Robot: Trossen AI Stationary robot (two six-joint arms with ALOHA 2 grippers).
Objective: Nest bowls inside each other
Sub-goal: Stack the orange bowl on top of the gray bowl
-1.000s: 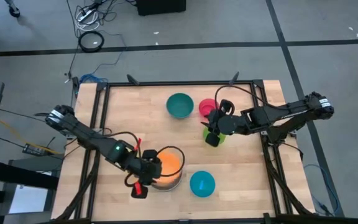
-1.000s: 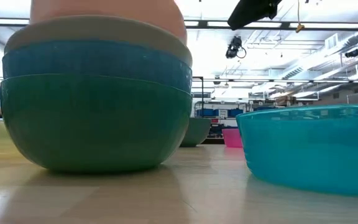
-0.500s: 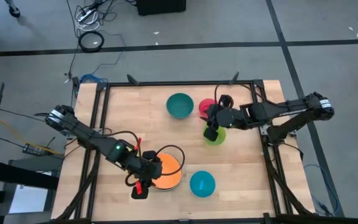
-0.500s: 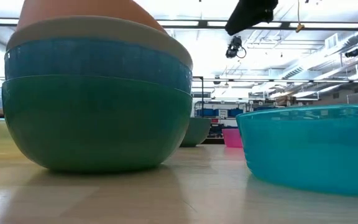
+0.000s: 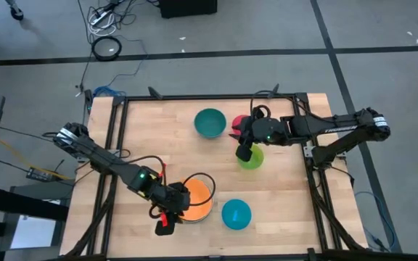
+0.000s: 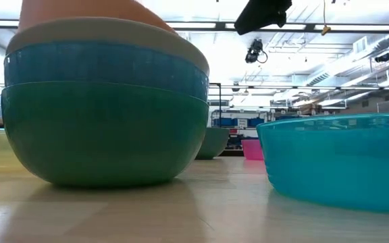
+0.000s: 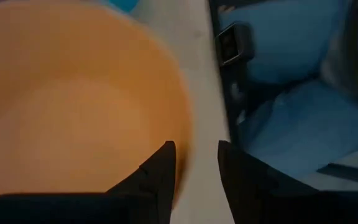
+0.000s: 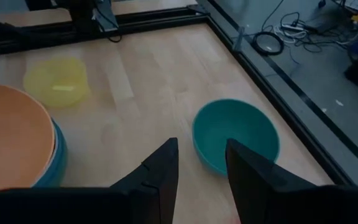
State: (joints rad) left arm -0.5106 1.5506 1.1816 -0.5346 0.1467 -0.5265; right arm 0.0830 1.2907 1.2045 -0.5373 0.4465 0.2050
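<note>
An orange bowl (image 5: 197,199) lies topmost in a stack of a grey-white, a blue and a teal-green bowl (image 6: 107,128) at the table's near middle. My left gripper (image 7: 196,171) stands open at the orange bowl's near-left rim, one finger over the inside and one outside; whether they touch the rim I cannot tell. My right gripper (image 5: 244,152) hovers open by the near-left edge of a pink bowl. A teal bowl (image 5: 210,122), a lime green bowl, a cyan bowl (image 5: 236,214) and a yellow bowl (image 8: 56,79) each stand alone on the table.
A black metal frame (image 5: 115,145) runs round the wooden tabletop. Bare wood lies between the stack and the teal bowl and along the right edge. In the low view the cyan bowl (image 6: 336,162) fills the near right.
My left gripper has opened and let go of the orange bowl's rim, then sunk a little. The bowl, held raised at first, has dropped into the stack. My right gripper has moved slightly toward the far left.
</note>
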